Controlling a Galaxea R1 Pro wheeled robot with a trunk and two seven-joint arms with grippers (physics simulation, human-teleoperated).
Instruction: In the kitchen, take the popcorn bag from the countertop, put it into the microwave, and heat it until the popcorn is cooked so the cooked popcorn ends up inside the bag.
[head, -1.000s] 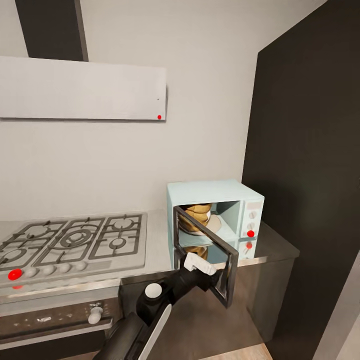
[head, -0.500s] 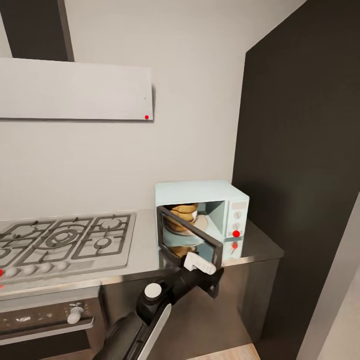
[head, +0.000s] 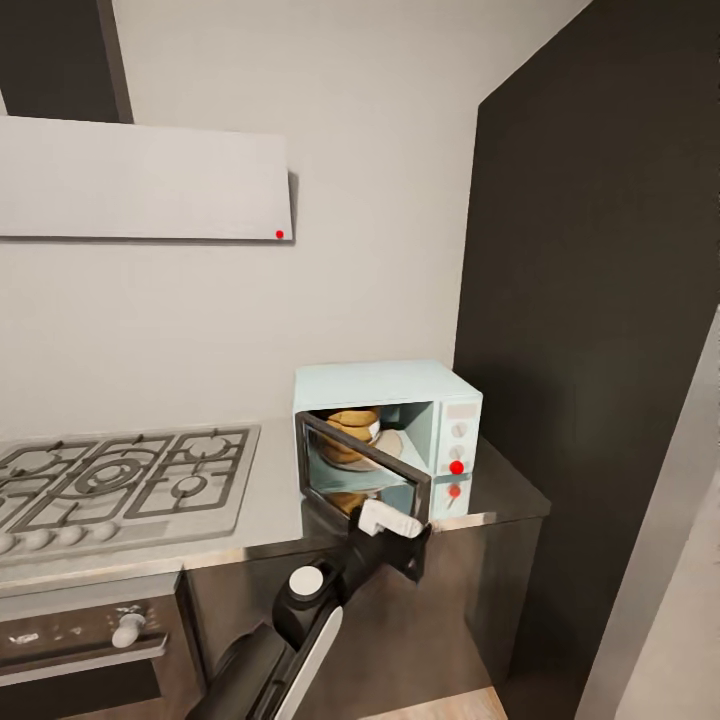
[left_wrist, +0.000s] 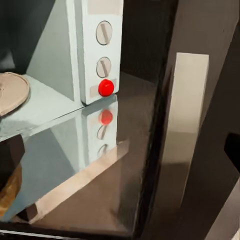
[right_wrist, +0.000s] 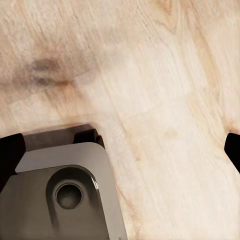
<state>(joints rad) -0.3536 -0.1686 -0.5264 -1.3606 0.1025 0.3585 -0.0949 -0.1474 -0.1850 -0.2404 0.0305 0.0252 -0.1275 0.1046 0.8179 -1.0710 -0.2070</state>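
Since a second ago the dark glass door (head: 365, 470) of the small pale mint-blue microwave (head: 385, 435) is swinging further toward shut, now standing only partly ajar, while the head camera is also turning, sliding everything leftward in its view. The left gripper (head: 405, 545) is pressing at the door's lower outer corner; whether its jaws are wide or narrow I cannot tell. Just beyond the jaws, behind the glass, the small wrinkled mustard-brown popcorn bag (head: 350, 432) is sitting inside the cavity on the round beige turntable (left_wrist: 10, 92). The sack looks light, soft and easy to tip, so any later hold is best taken around its thick rolled rim. The right gripper (right_wrist: 120, 150) is hanging with jaws spread wide over pale wooden floor (right_wrist: 160, 75), holding nothing. The long grey glossy countertop (head: 270, 510) is carrying the microwave.
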